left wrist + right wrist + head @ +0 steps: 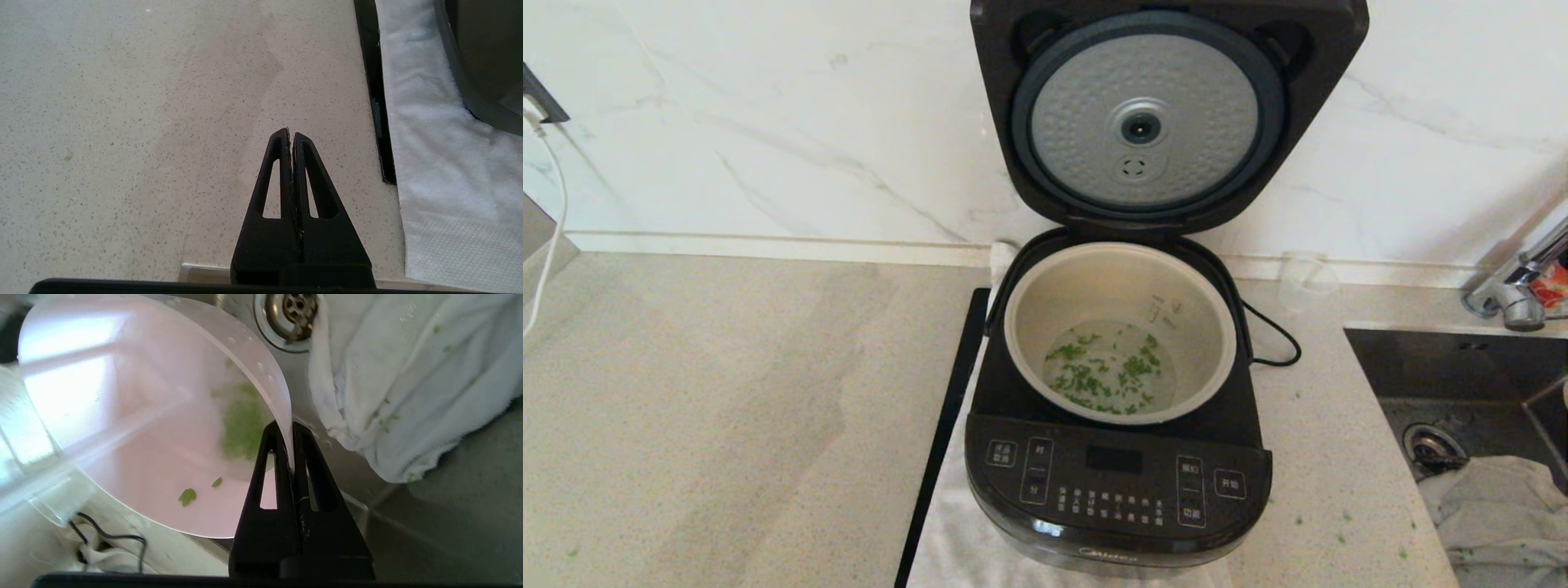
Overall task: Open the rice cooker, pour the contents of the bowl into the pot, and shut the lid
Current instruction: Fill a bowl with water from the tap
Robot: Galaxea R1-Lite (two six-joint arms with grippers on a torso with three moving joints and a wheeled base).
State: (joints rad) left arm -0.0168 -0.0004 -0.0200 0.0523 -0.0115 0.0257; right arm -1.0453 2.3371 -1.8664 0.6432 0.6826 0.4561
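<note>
I find the right gripper (291, 428) fingers clamped on the bowl (155, 428) rim; left gripper (291, 136) fingers closed, empty, over the surface (122, 122).

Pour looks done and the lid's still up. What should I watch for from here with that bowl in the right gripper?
The right gripper pinches only the thin rim of the bowl, so it may slip or tilt.
A few green bits still cling inside the bowl, above the sink and cloth; they could drip.
The lid stands fully open over the pot, so closing it needs a long reach.
</note>
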